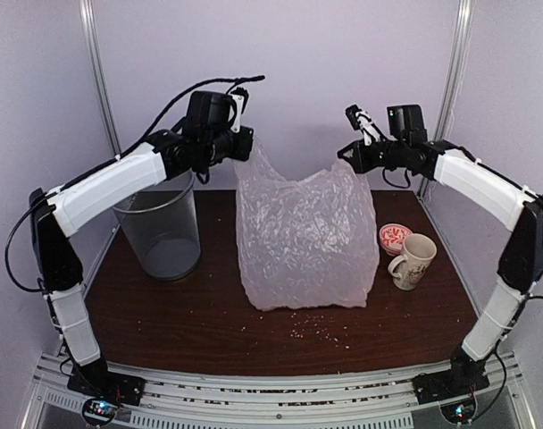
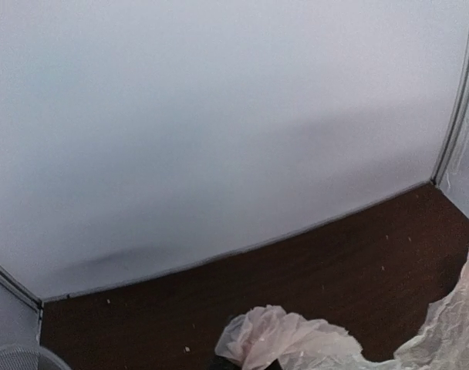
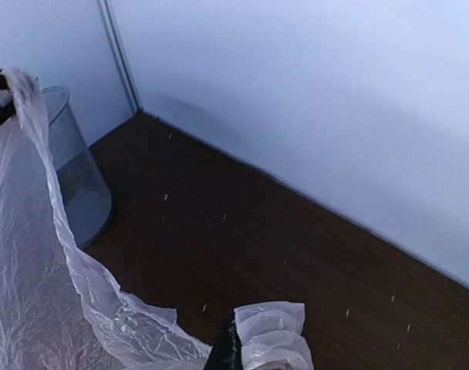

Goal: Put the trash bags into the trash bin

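Observation:
A translucent pinkish-white trash bag (image 1: 305, 241) hangs spread wide over the middle of the table, its bottom resting on the wood. My left gripper (image 1: 245, 143) is shut on the bag's upper left corner, whose bunched film (image 2: 277, 338) pokes out at the bottom of the left wrist view. My right gripper (image 1: 350, 154) is shut on the upper right corner, where a crumpled handle (image 3: 274, 335) shows beside a dark fingertip (image 3: 227, 348). The grey see-through trash bin (image 1: 160, 228) stands upright at the left, under my left forearm, and also shows as trash bin (image 3: 76, 166) in the right wrist view.
A cream patterned mug (image 1: 414, 260) and a small red-patterned dish (image 1: 395, 236) sit at the right, just beside the bag. Small crumbs (image 1: 321, 331) lie scattered on the dark wooden table (image 1: 209, 326). Pale walls enclose the back and sides.

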`<state>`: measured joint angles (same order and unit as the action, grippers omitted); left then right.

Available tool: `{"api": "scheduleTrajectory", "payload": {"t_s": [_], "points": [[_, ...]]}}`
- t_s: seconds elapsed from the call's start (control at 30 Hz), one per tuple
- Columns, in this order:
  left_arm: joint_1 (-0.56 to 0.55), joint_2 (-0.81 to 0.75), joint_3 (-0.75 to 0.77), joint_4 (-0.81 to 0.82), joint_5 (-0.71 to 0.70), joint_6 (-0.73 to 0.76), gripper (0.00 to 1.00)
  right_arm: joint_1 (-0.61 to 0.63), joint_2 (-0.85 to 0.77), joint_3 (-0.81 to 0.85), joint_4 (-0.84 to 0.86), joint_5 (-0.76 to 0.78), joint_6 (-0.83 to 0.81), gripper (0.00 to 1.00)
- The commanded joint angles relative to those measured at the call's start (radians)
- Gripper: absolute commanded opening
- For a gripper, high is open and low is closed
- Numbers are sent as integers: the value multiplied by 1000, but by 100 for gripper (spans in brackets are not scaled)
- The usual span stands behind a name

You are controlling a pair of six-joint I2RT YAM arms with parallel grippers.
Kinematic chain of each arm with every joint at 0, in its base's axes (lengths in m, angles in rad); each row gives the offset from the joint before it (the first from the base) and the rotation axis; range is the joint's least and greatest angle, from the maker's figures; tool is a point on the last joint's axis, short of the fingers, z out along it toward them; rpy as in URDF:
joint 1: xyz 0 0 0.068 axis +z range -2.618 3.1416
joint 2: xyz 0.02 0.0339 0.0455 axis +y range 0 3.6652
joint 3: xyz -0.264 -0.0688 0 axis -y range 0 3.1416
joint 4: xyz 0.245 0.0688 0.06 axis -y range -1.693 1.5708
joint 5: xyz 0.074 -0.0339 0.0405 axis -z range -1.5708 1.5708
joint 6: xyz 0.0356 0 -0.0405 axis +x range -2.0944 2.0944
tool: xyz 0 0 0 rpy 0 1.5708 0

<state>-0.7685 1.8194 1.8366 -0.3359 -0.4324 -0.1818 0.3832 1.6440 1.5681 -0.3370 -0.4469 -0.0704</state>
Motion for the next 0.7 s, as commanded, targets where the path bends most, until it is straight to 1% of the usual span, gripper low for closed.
{"api": "scheduleTrajectory", "payload": {"t_s": [0.0, 0.03, 0.07, 0.1, 0.13, 0.17, 0.2, 0.23, 0.27, 0.3, 0.33, 0.37, 0.4, 0.43, 0.5, 0.57, 0.6, 0.63, 0.67], "points": [[-10, 160, 440, -30, -30, 129, 0, -35, 194, 474, -140, 33, 46, 0], [-11, 198, 538, -42, -31, 150, 0, -35, 222, 605, -179, 26, 47, 0], [-15, 207, 613, -38, -32, 169, 0, -35, 228, 701, -198, 21, 46, 0], [-19, 195, 651, -17, -31, 191, 0, -28, 190, 716, -145, 25, 27, 0], [-28, 161, 646, 24, -31, 216, 0, -18, 139, 693, -101, 36, 0, 0], [-42, 102, 601, 84, -22, 246, 0, -8, 88, 667, -62, 30, -37, 0], [-59, 30, 497, 177, 6, 290, 0, 4, 30, 630, -31, 17, -76, 0], [-83, -68, 348, 290, 42, 341, 0, 20, -27, 580, -2, 11, -114, 0], [-122, -157, 110, 444, 77, 423, 0, 37, -93, 514, 33, 7, -152, 0], [-153, -246, -57, 601, 105, 494, 0, 53, -150, 440, 59, -1, -186, 0], [-181, -311, -197, 722, 127, 550, 0, 66, -181, 408, 39, -10, -212, 0], [-199, -351, -305, 847, 126, 582, 0, 72, -191, 378, 10, -22, -223, 0], [-205, -365, -382, 901, 82, 582, 0, 72, -204, 314, 10, -21, -231, 0], [-204, -356, -430, 928, 19, 570, 0, 72, -229, 210, 53, -6, -238, 0], [-198, -285, -506, 953, -88, 571, 0, 72, -260, -25, 183, 63, -248, 0], [-195, -152, -548, 951, -179, 548, 0, 72, -228, -195, 274, 152, -268, 0], [-196, -95, -547, 911, -207, 514, 0, 72, -201, -250, 283, 191, -267, 0], [-197, -52, -532, 828, -218, 462, 0, 71, -176, -281, 264, 208, -263, 0], [-202, -24, -517, 750, -222, 407, 0, 72, -162, -295, 222, 192, -258, 0]]}}
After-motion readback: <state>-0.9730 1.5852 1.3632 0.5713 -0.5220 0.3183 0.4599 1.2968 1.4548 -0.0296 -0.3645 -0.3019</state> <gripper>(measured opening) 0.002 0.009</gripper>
